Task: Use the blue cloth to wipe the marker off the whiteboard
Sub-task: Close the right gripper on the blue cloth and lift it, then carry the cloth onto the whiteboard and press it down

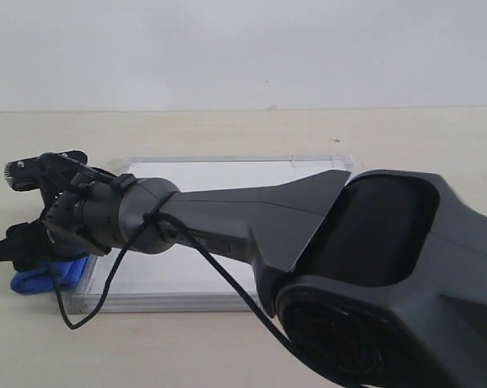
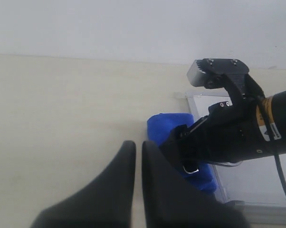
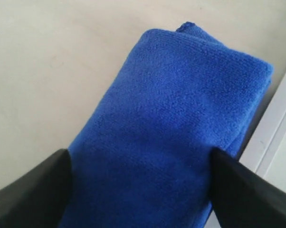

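The blue cloth (image 1: pixel 43 280) (image 2: pixel 167 124) (image 3: pixel 171 114) lies folded on the table against the left edge of the whiteboard (image 1: pixel 227 174) (image 2: pixel 250 183) (image 3: pixel 276 124). My right gripper (image 1: pixel 25 255) (image 3: pixel 138 159) has reached across to it and stands open. One finger is on each side of the bundle, close against its edges, and the cloth looks unsqueezed. In the left wrist view my left gripper (image 2: pixel 138 145) hovers shut and empty above bare table, just short of the cloth. The marker line is hidden; my right arm covers much of the board.
My right arm's large dark body (image 1: pixel 373 267) fills the lower right of the exterior view, and its cable (image 1: pixel 106 291) loops over the board's front frame. The beige table (image 1: pixel 187 347) meets a white wall (image 1: pixel 243 48) at the back.
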`<state>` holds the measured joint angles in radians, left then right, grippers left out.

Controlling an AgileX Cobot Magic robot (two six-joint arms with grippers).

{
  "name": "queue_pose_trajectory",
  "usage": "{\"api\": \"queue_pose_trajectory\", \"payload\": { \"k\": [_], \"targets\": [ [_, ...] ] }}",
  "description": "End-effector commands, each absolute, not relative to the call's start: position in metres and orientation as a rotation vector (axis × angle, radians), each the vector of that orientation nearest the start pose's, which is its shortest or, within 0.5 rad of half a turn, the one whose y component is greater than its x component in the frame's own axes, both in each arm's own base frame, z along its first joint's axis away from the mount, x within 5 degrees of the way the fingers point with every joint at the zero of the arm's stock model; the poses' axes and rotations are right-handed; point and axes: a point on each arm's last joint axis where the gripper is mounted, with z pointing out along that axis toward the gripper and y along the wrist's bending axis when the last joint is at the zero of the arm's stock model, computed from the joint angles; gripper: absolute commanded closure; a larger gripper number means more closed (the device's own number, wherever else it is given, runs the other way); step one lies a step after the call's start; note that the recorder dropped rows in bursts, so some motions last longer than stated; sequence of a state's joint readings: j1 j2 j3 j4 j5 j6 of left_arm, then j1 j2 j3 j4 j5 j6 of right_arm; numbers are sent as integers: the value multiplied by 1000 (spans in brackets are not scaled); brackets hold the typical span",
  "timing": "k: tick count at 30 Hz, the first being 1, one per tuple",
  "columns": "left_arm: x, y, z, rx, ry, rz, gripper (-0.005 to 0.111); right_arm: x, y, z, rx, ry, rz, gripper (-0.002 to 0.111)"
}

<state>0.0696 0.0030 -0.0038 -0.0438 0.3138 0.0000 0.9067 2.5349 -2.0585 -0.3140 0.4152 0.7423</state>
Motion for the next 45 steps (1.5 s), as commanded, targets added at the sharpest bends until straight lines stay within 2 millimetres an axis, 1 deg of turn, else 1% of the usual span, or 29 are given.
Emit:
{"api": "queue_pose_trajectory", "payload": {
  "k": [1,2,4,9,12,14,16,18,21,23,25,29,33,38,42,45],
  "targets": [
    [54,3,186,-89,1784,12,102,351,430,105,-477,2407,476,38],
    [54,3,186,-89,1784,12,102,351,429,104,-479,2415,465,41],
    [54,3,186,-89,1784,12,102,350,428,103,-478,2436,447,54],
    [54,3,186,-89,1784,12,102,350,428,103,-493,2439,438,91],
    [54,3,186,-89,1784,12,102,351,430,107,-509,2409,462,109],
    [54,3,186,-89,1784,12,102,351,430,112,-511,2396,476,108],
    [54,3,186,-89,1784,12,102,351,430,125,-550,2361,473,108],
    [54,3,186,-89,1784,12,102,350,429,144,-585,2330,458,108],
    [54,3,186,-89,1784,12,102,349,422,182,-600,2278,418,108],
    [54,3,186,-89,1784,12,102,349,415,204,-616,2250,357,108],
    [54,3,186,-89,1784,12,102,348,404,224,-629,2239,257,108],
    [54,3,186,-89,1784,12,102,344,384,245,-638,2247,95,108],
    [54,3,186,-89,1784,12,102,344,360,255,-627,2271,51,108],
    [54,3,186,-89,1784,12,102,348,313,248,-578,2325,44,108],
    [54,3,186,-89,1784,12,102,348,268,233,-532,2383,1,108],
    [54,3,186,-89,1784,12,102,347,235,217,-529,2445,-137,108]
  ]
}}
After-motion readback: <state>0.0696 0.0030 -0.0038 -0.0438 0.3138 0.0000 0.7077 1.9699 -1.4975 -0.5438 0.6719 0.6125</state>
